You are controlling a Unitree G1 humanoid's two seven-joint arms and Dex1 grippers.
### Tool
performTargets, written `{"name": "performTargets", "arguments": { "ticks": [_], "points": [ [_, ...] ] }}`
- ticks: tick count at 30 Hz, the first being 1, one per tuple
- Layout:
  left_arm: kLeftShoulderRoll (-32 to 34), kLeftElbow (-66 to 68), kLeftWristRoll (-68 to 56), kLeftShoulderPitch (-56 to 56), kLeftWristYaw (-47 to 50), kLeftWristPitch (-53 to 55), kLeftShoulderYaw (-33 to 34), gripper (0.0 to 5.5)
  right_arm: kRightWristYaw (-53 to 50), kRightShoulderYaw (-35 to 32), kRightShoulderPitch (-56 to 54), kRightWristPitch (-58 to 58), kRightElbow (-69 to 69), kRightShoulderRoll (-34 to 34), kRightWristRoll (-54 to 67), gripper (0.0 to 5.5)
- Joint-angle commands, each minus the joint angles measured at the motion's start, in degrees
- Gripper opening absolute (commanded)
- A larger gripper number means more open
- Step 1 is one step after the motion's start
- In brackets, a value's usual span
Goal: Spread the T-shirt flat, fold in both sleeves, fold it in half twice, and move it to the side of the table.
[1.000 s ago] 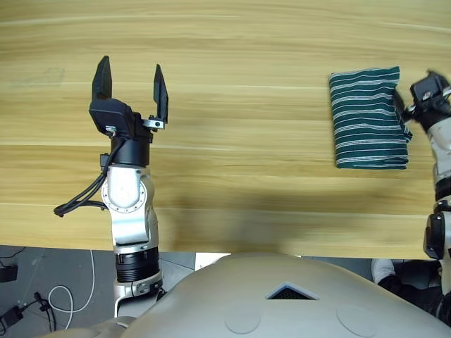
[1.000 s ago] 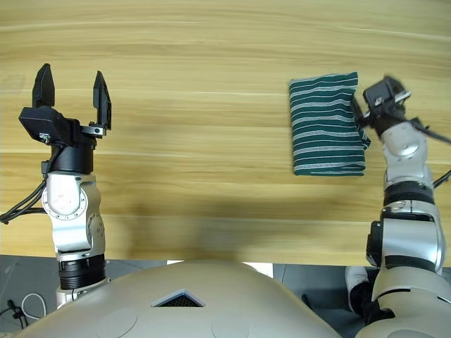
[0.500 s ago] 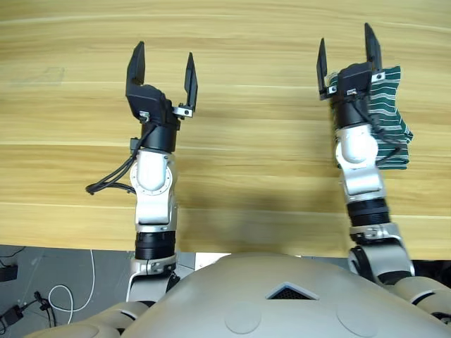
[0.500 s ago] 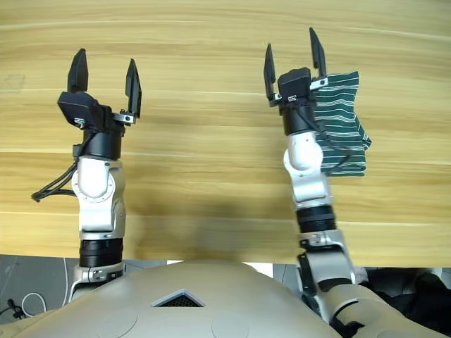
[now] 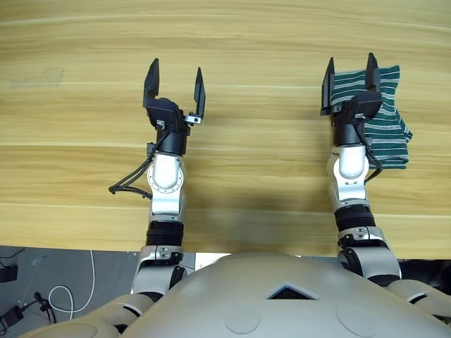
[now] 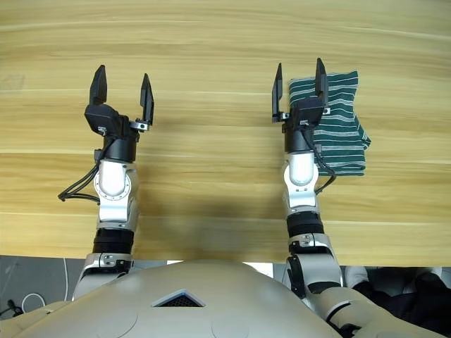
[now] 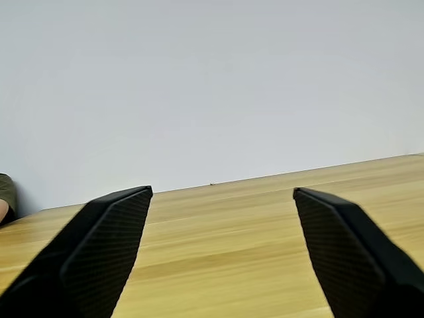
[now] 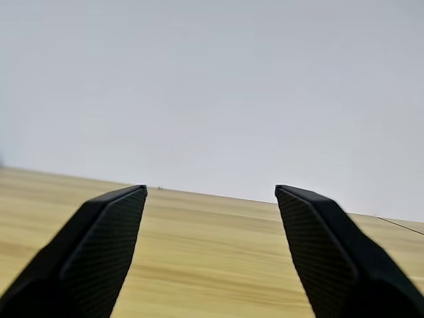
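You have one T-shirt, two grippers and one table to account for. The T-shirt is dark green with thin pale stripes and lies folded into a compact packet on the wooden table, over on the robot's right side. Its long axis runs from the near edge of the table toward the far edge, and the stripes cross it from side to side. The far short edge sits a little crooked, and a bit of cloth bulges out along the packet's right side. The packet's left margin is hidden behind the right arm, so its exact outline there is probably straight, but you cannot confirm it.

The right gripper is raised over the left part of the packet with both fingers spread wide and pointing away from the robot; it grasps nothing. The left gripper is well apart from the cloth, above bare wood on the robot's left, with its two fingers likewise parted and empty. Both wrist views look out between the parted fingers across the tabletop to a plain pale wall.
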Motion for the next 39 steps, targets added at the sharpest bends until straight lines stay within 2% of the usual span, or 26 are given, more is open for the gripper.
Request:
{"name": "performTargets", "arguments": {
  "ticks": [1,23,39],
  "points": [
    [-0.4,2.6,-2.0,-2.6,-0.8,-1.5,0.4,3.96,0.8,-2.0,-0.6,-0.5,0.9,0.8,2.6,3.6],
    [-0.7,9.1,-2.4,-6.6,-1.3,-6.6,1.5,3.96,1.4,-3.2,-5.1,-3.8,9.0,1.4,-0.2,3.6],
    [-0.7,2.8,3.6,-2.7,5.9,-5.9,3.2,3.96,2.9,-2.7,-3.3,-3.7,6.0,1.6,0.0,3.6]
  ]
}}
